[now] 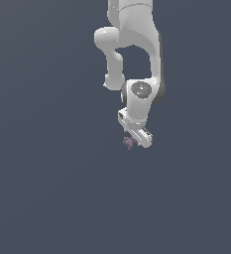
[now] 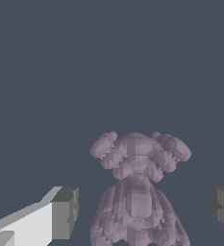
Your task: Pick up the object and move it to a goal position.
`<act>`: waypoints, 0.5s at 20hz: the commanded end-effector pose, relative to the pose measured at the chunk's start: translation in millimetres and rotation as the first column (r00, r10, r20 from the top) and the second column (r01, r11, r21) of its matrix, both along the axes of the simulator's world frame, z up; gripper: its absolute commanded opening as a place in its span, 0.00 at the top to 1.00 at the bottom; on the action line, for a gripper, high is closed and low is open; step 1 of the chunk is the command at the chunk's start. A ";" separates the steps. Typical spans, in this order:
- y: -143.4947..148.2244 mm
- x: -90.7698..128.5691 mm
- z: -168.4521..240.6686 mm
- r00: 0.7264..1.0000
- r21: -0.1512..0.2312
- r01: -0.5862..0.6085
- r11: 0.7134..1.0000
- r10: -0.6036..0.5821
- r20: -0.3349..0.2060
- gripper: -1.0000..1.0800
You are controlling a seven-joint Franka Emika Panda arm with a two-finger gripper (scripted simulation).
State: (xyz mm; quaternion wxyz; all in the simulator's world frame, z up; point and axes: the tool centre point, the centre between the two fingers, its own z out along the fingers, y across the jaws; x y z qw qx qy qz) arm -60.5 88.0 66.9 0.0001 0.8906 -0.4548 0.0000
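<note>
Down at the end of the white arm (image 1: 132,39), the gripper (image 2: 142,211) hangs with its jaws spread wide. From the wrist view, one grey pad (image 2: 65,213) on its white finger stands to one side and the other grey pad (image 2: 223,209) stands well off to the other, each with plain floor showing between it and the figure, so nothing is pinched. Between them sits the purple toy (image 2: 137,192), a lumpy, blocky little thing shaped something like an animal figure, with a rounded body and puffy clusters bunched at either side of its head. It sits closer to the first pad than to the second, touching neither as far as I can see.

From the exterior view, the toy (image 1: 129,143) is a tiny mauve speck just beside the gripper's (image 1: 137,141) tip, at about nine o'clock from it. Whether it rests on the floor or hangs just above is hard to tell. The arm reaches down from twelve o'clock, its round wrist joint directly above the gripper. All around lies the flat, dark slate-blue floor (image 1: 47,198).
</note>
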 end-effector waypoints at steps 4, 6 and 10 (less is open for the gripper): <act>0.1 0.1 -19.1 1.000 0.000 0.002 1.000 -0.002 0.000 0.04; 0.3 0.4 -21.2 1.000 0.000 0.002 1.000 -0.002 0.000 0.04; 0.3 0.5 -21.4 1.000 0.000 0.002 1.000 -0.002 0.000 1.00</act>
